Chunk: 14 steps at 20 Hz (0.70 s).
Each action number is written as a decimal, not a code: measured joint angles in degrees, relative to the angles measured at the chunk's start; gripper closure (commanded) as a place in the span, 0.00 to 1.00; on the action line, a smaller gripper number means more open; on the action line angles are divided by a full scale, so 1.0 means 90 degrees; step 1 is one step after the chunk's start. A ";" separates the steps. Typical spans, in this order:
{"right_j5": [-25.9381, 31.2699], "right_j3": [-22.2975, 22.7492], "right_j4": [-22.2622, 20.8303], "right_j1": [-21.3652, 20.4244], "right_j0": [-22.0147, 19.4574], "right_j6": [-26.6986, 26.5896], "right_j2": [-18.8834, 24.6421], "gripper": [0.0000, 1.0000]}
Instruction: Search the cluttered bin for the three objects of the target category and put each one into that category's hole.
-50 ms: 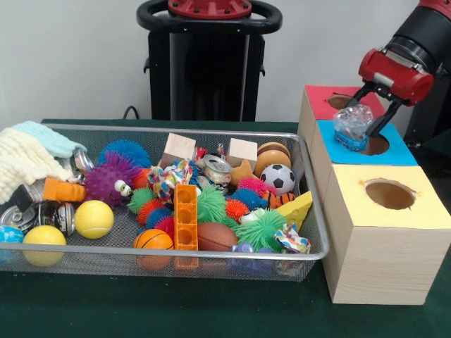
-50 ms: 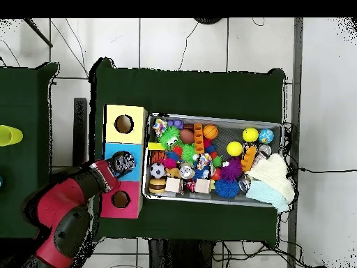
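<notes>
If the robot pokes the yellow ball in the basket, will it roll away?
Probably. The yellow ball is round and smooth, so a push should roll it. It likely won't go far: toys crowd one side and the mesh basket walls it in.

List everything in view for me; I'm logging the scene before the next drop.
Wire bin: one, silver, on the green table.
Box with holes: one, wooden, with red, blue and yellow tops, beside the bin.
Crushed bottle: one, clear, at the blue hole.
Yellow balls: two, bin's front-view left.
Soccer ball: one, black and white, toward the box.
Basketball: one, orange, front edge.
Spiky balls: several, mixed colours, mid-bin.
Wooden blocks: two, back of bin.
Cloths: cream and light blue, over the bin's end.
Gripper: one, red and black, open around the bottle.
</notes>
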 measured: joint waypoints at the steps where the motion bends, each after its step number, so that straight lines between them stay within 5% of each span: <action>1: 0.0000 0.0000 0.0001 -0.0022 0.0000 0.0000 0.0016 0.00; 14: 0.0000 0.0003 -0.0014 -0.0508 -0.0113 0.0000 0.0101 0.00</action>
